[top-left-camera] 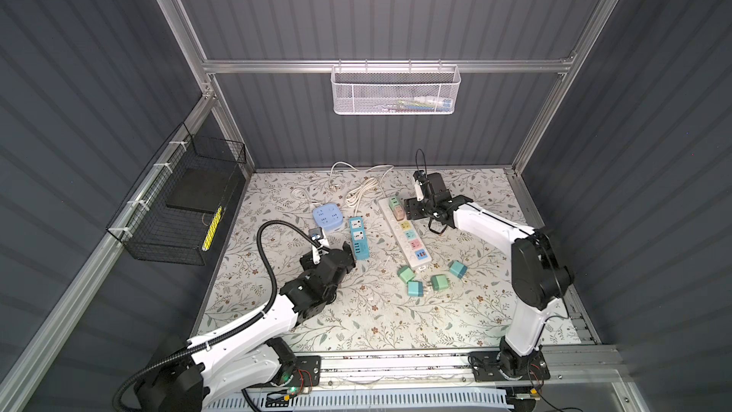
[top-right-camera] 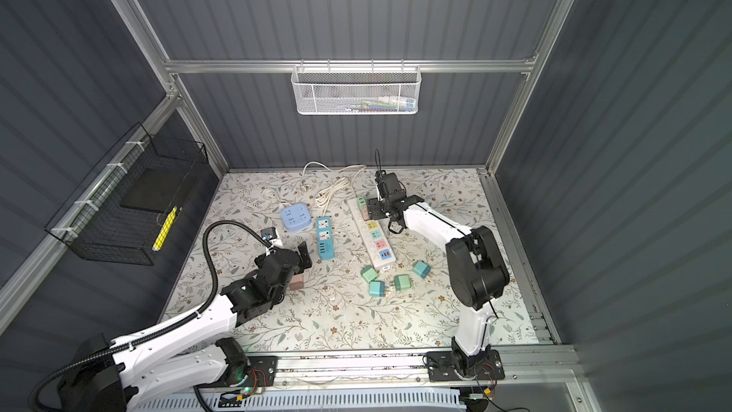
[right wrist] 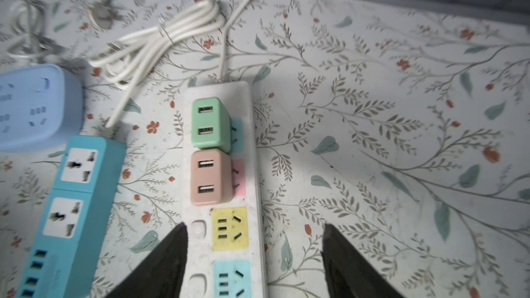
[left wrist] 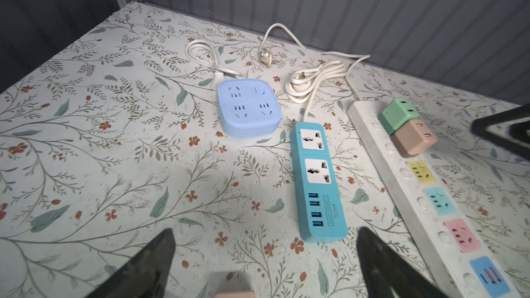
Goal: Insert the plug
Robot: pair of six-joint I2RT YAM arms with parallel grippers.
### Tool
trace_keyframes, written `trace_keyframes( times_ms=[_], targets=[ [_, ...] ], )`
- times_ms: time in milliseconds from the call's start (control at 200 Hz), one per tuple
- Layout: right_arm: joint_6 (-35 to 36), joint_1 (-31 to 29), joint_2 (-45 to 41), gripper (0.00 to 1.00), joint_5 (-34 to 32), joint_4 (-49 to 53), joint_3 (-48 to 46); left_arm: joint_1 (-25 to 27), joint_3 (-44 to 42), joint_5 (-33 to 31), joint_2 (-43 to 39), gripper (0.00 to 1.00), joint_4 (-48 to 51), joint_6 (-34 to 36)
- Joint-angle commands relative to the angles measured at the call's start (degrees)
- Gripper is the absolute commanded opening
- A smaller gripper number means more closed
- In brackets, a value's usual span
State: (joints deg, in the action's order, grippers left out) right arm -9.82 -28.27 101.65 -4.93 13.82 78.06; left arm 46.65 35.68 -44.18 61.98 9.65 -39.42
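Bimanual plug insertion, with places given relative to the long white plastic power strip with coloured sockets (top-left-camera: pixel 396 225). A mint-green cube plug (right wrist: pixel 209 123) and a tan-pink cube plug (right wrist: pixel 210 177) sit side by side in the two sockets at its corded end. The next socket along, yellow (right wrist: pixel 230 228), is vacant. The right gripper (right wrist: pixel 255 226) hangs directly above the strip at that yellow socket, jaws apart and holding nothing. Its arm rises from the rail base to a high elbow, with the forearm stretched toward the strip's corded end and the wrist pitched down. The left gripper (left wrist: pixel 265 230) is on the far side of the turquoise two-socket strip (left wrist: pixel 315 179) from the white strip, spread wide and empty. Its arm lies low and its wrist tilts toward the floral tabletop (top-left-camera: pixel 356 319). A second, loose tan-pink cube plug (top-right-camera: pixel 296 282) rests on the tabletop right at this gripper, and its edge shows between the fingers in the left wrist view. More loose plugs, one of them a green cube (top-left-camera: pixel 437 282), lie just off the strip's uncorded end. The step in hand appears to be picking up the next plug. To do this well, centre the jaws on the cube's flat sides, keep the prongs pointing down, align them squarely over the yellow socket's slots, and press straight down while the strip is kept from sliding.
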Motion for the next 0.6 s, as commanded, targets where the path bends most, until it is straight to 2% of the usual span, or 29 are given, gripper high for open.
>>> trace_keyframes(
  times_ms=[0,20,90,155,190,255,355,495,595],
  targets=[
    [0.5,-0.3,-4.4,0.95,1.8,3.1,-1.1,-0.5,4.8,2.2,4.4,0.99,13.6,-2.7],
    [0.2,-0.1,-4.9,0.99,1.8,3.0,-1.4,-0.7,5.6,2.8,5.2,0.99,14.7,-2.6],
    [-2.2,0.6,-7.3,0.99,0.5,-0.8,-4.7,-0.6,8.1,4.3,7.2,1.0,17.9,-2.3],
    [-4.6,3.1,-8.6,0.99,2.5,-4.3,-7.8,-0.7,8.8,5.1,7.6,1.0,18.8,-1.4],
    [-5.9,4.6,-8.8,0.99,6.1,-5.3,-8.9,-0.7,8.7,5.3,7.4,1.0,19.0,-1.1],
    [-7.9,7.6,-8.5,0.84,15.1,-6.4,-9.6,-0.9,8.3,5.9,6.4,1.0,18.8,-0.1],
    [-11.2,10.1,-8.5,0.68,22.9,-6.6,-9.3,-1.2,8.3,5.9,4.7,1.0,20.7,0.0],
    [-10.6,9.4,-11.8,0.61,19.7,-5.9,-10.8,-1.9,9.3,8.1,4.0,1.0,25.0,-0.4],
    [-10.9,8.4,-14.3,0.59,15.1,-4.8,-12.4,-2.3,10.0,11.3,4.4,1.0,27.6,-0.4]
  ],
)
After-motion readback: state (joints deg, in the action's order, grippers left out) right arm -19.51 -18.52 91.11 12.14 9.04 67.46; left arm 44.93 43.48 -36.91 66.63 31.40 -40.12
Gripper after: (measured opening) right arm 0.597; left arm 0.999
